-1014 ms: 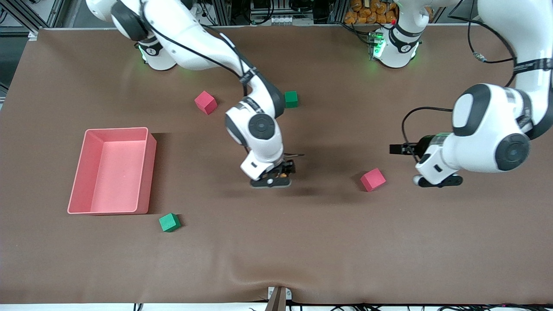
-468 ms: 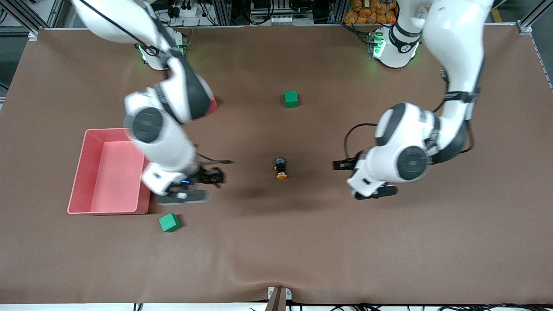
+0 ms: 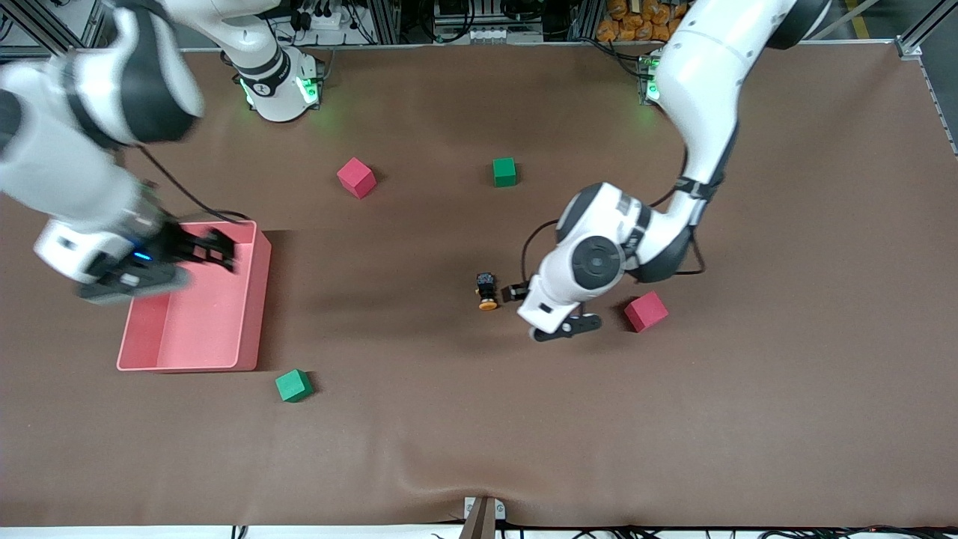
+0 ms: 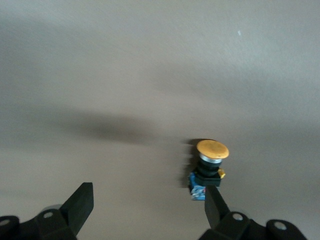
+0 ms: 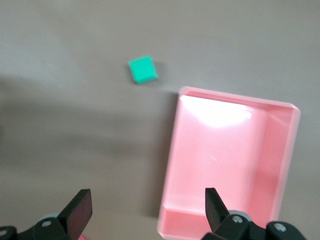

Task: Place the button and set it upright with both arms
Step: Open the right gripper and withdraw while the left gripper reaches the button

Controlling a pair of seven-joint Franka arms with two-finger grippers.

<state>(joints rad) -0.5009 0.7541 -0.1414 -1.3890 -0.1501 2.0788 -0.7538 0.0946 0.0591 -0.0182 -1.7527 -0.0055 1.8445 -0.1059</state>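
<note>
The button lies on its side mid-table, its orange cap toward the front camera and its black body farther from it. My left gripper is open and low beside it, toward the left arm's end of the table. In the left wrist view the button sits just off one fingertip, outside the gap of the left gripper. My right gripper hangs open and holds nothing over the pink tray. The right wrist view shows the right gripper above the tray's edge.
A red cube lies close to the left arm's hand. Another red cube and a green cube lie nearer the bases. A second green cube sits by the tray's near corner.
The right gripper left the button on the table and swung away to above the pink tray. The left arm moved in from its end of the table to beside the button.
</note>
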